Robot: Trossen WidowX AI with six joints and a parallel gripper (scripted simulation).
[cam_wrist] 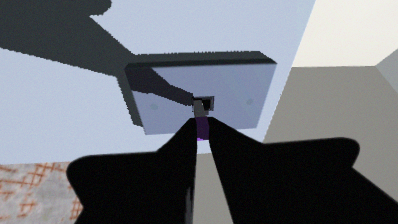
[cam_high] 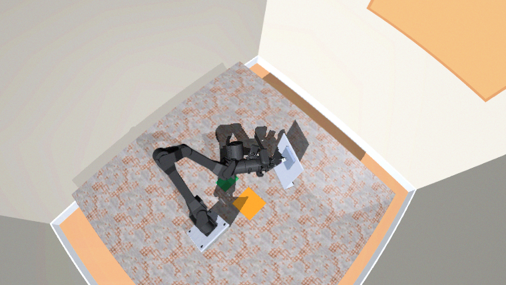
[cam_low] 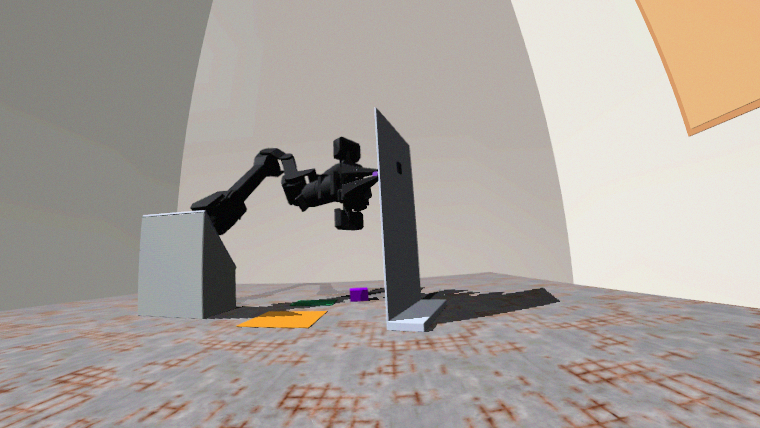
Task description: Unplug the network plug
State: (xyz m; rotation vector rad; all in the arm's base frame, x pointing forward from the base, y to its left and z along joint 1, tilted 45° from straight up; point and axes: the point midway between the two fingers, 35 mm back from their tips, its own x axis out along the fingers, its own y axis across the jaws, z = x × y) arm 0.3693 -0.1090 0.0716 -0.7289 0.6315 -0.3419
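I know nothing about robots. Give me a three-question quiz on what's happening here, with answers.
1. True or false: the tool is shut on the purple plug.
2. Where is the plug? A) lying on the orange square B) at the socket in the upright panel C) on the green patch
3. Fill in: the orange square lies on the ____, beside the arm's grey base.

Key: 1 true; 2 B; 3 table.
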